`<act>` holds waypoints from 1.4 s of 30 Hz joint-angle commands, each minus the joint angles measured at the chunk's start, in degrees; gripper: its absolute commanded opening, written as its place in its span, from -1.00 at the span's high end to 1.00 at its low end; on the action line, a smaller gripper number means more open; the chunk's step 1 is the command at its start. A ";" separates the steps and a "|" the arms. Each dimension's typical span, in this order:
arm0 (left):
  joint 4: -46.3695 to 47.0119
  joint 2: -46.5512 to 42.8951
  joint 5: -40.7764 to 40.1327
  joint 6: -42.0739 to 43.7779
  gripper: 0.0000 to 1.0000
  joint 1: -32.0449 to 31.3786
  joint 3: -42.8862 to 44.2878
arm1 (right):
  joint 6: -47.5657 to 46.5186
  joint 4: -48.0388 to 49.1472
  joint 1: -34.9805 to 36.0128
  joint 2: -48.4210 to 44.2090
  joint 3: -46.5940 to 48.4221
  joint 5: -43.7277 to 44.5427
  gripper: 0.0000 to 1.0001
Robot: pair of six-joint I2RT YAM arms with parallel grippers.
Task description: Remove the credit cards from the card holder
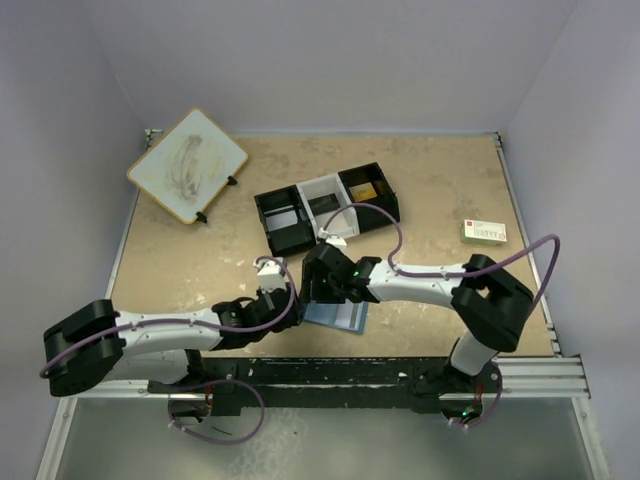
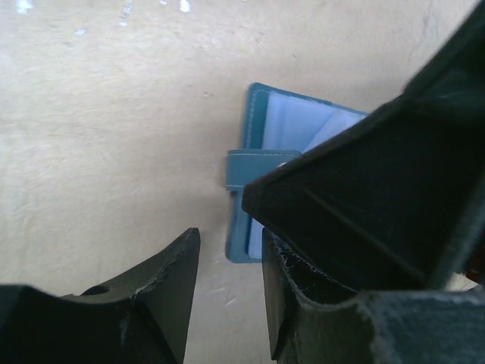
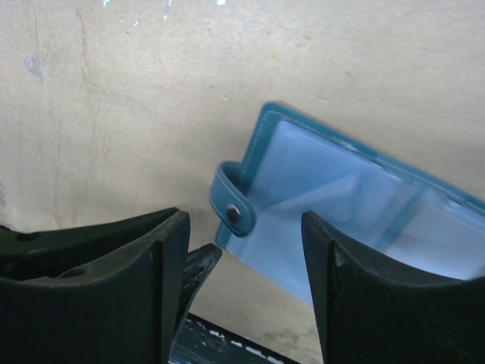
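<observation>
Right wrist view shows the right hand [image 3: 244, 227] released, with the snap tab [image 3: 231, 211] visible between its spread fingers. The tab belongs to the card holder [image 3: 341, 197], which lies open and flat on the desk [image 3: 114, 114]; no card can be made out inside it. Left wrist view shows the left hand [image 2: 229, 246] likewise released and empty, just beside the tab edge. Judged step: approach. Next, one hand must pin the cover while the other pinches a card edge. Only the top external view shows the tray [image 1: 325, 205], well behind.

The open card holder [image 2: 284, 125] lies on the tabletop [image 2: 114, 136], snap tab leftward, just beyond the left gripper [image 2: 229, 254], jaws parted.
</observation>
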 commanded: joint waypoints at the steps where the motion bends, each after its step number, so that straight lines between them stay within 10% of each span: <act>1: -5.47 -7.18 -5.68 -4.32 0.28 -0.59 -1.12 | -3.47 3.46 -0.30 3.00 4.67 -4.89 -0.29; 9: -2.70 -11.31 -1.63 0.86 0.17 -0.70 -0.09 | -7.13 4.96 -0.56 -10.93 2.62 -5.00 -0.41; 18: -1.66 0.76 -0.31 6.19 0.10 -1.03 7.06 | 2.83 -15.70 -4.26 -20.02 -6.46 7.63 -0.43; 42: -0.34 9.80 -0.69 8.16 0.25 -1.14 8.83 | 5.10 -5.75 -4.54 -12.89 -12.92 3.61 -0.19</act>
